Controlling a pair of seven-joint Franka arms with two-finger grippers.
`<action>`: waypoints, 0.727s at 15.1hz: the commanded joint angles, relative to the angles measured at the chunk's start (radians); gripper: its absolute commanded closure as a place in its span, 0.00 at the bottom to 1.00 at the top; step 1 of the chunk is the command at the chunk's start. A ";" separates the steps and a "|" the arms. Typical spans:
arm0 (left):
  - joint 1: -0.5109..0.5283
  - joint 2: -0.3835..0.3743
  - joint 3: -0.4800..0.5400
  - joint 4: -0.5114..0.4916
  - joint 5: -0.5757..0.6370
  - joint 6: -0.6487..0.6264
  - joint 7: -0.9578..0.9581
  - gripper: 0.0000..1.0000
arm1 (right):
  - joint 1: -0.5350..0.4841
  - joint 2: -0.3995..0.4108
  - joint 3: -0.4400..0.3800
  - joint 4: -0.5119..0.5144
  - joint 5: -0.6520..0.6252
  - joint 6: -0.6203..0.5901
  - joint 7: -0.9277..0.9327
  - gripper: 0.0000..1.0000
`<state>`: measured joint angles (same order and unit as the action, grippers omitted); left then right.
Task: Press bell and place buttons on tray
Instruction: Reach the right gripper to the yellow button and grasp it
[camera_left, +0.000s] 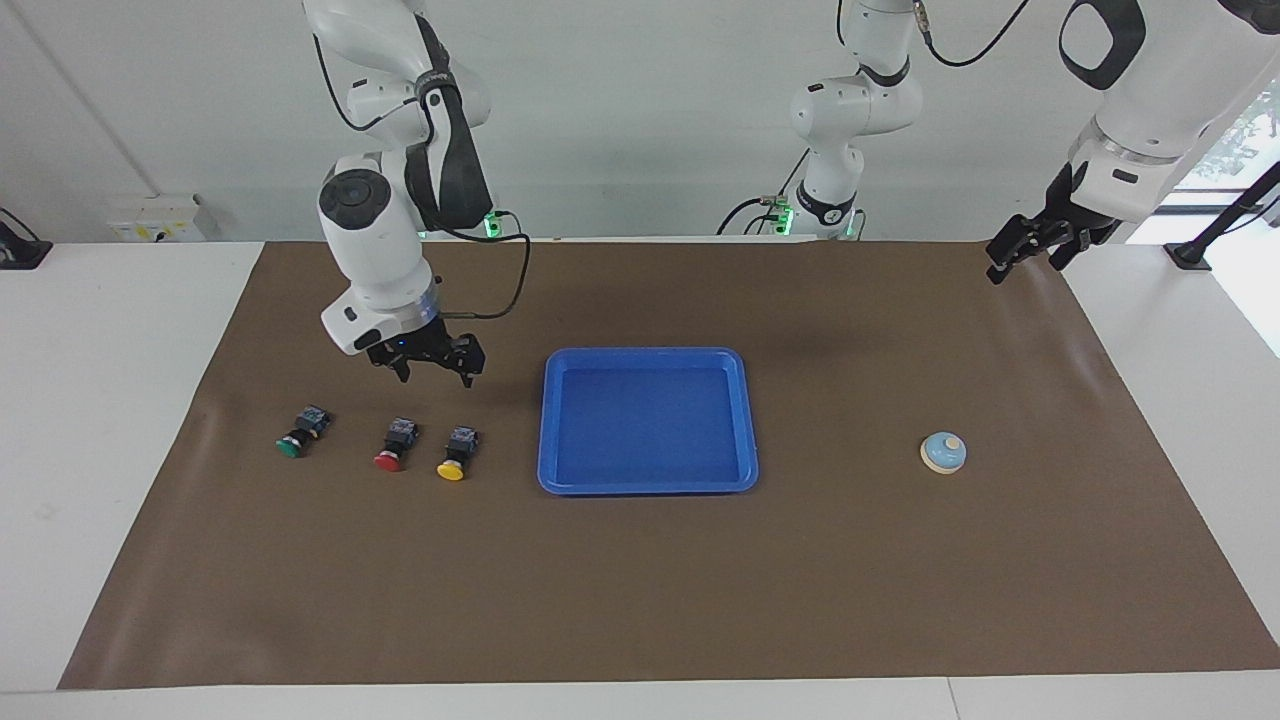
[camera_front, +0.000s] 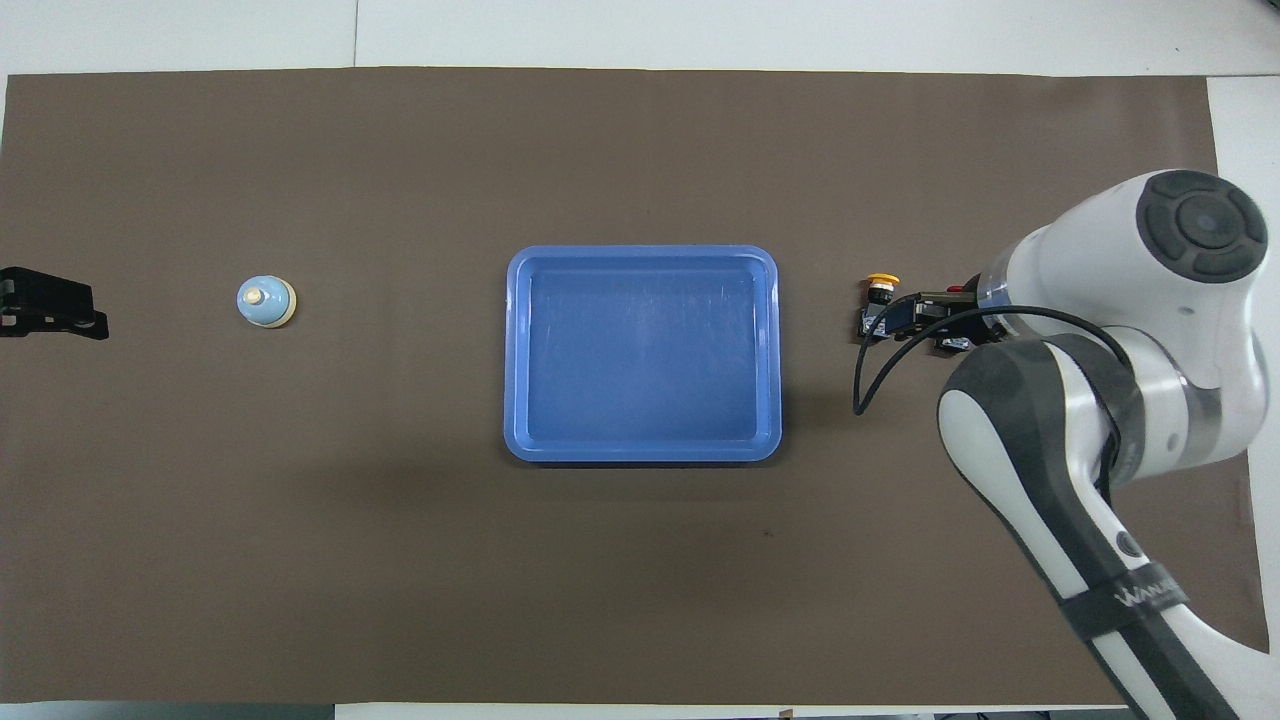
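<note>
Buttons (camera_left: 395, 445) lie on the mat under the raised right gripper (camera_left: 436, 372)

In the overhead view the right arm (camera_front: 1120, 400) hid the green button entirely and most of the red button (camera_front: 968, 291) beside the yellow button (camera_front: 881, 284). The left gripper (camera_front: 45, 305) was cut off by the edge.

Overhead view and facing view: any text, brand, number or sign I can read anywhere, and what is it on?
Band around the right arm, overhead view: light lettering, too blurred to read for certain.
Strap on the right arm in the facing view: faint marks, not legible.
Green button, red button, yellow button: pale markings on the bodies, too small to read.
Tray and bell: no text.
</note>
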<state>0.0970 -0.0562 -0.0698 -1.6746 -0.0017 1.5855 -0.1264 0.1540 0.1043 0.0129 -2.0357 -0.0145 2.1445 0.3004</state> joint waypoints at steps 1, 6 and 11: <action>0.000 -0.025 0.001 -0.022 0.008 -0.007 -0.009 0.00 | 0.004 0.005 0.001 -0.055 -0.004 0.092 0.020 0.00; 0.000 -0.025 0.001 -0.022 0.008 -0.007 -0.007 0.00 | 0.001 0.084 0.001 -0.055 -0.004 0.167 0.055 0.00; 0.000 -0.025 0.001 -0.022 0.008 -0.007 -0.009 0.00 | -0.002 0.135 -0.001 -0.064 -0.005 0.222 0.060 0.00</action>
<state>0.0970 -0.0562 -0.0698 -1.6746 -0.0017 1.5855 -0.1264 0.1545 0.2256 0.0115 -2.0922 -0.0145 2.3336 0.3376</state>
